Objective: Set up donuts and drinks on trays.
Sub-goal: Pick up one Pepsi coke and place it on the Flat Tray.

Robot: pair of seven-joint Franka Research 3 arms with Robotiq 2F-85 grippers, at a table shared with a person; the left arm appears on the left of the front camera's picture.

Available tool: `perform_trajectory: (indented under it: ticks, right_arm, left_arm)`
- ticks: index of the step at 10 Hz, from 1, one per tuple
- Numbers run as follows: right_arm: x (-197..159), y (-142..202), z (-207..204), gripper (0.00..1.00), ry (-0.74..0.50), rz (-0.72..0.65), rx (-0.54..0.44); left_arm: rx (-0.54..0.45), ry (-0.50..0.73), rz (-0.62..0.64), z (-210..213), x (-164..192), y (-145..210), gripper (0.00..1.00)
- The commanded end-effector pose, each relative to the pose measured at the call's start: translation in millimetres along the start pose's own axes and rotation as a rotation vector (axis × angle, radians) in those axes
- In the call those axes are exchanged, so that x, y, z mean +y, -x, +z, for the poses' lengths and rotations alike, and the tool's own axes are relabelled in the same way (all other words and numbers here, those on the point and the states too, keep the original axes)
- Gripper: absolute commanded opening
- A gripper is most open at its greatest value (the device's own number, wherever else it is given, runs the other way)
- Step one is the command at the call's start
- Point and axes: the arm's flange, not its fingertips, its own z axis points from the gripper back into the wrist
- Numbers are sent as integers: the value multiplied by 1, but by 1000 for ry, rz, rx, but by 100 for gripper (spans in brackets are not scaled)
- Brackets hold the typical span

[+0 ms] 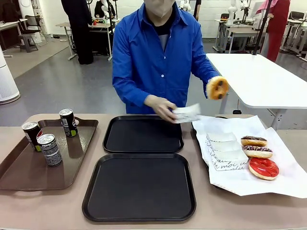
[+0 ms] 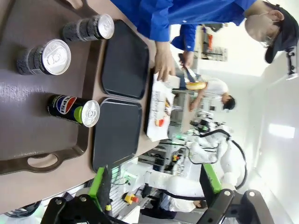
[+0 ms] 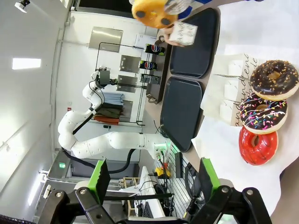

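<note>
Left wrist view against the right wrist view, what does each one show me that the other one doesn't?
Left wrist view: the silver tops of three cans on the brown tray, plus its handle slot. Right wrist view: sprinkles on the middle donut and script on the white boxes. Both: the two black trays and the glazed donut the person holds up.

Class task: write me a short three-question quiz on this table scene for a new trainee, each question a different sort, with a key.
1. True or false: the two matte black plastic trays already hold donuts.
2. How many slim black soda cans stand on the long brown plastic tray?
3. Which ring donut is the person in the blue shirt holding up? A golden glazed; B red-glazed; C chocolate-topped.
Key: 1 false; 2 three; 3 A.
</note>
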Motion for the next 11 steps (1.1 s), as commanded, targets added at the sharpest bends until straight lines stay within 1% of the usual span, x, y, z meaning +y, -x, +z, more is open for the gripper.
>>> perform_trajectory:
  ticks: [1, 2, 3, 5, 6, 7, 9, 10, 11]
  right_arm:
    - [-1, 1, -1, 100, 0, -3, 1]
    - [-1, 1, -1, 100, 0, -3, 1]
    - [-1, 1, -1, 100, 0, -3, 1]
    - [-1, 1, -1, 100, 0, -3, 1]
    - [-1, 1, -1, 100, 0, -3, 1]
    - [-1, 1, -1, 100, 0, -3, 1]
    - [-1, 1, -1, 100, 0, -3, 1]
    - [-1, 1, -1, 100, 0, -3, 1]
    - [-1, 1, -1, 100, 0, -3, 1]
  left_arm:
    - [1, -249, -43, -6, -48, 8, 100]
    - [-8, -413, -90, -19, -76, 17, 100]
    - [-5, -537, -105, -33, -96, 22, 100]
    - [16, -784, -89, -79, -118, 20, 100]
    - [20, -896, -86, -111, -126, 17, 100]
    - [10, -969, -86, -133, -129, 13, 100]
    - [45, -1081, -103, -175, -133, 3, 100]
    - [28, -1112, -146, -195, -133, 1, 100]
    - [-14, -1149, -215, -219, -126, -2, 100]
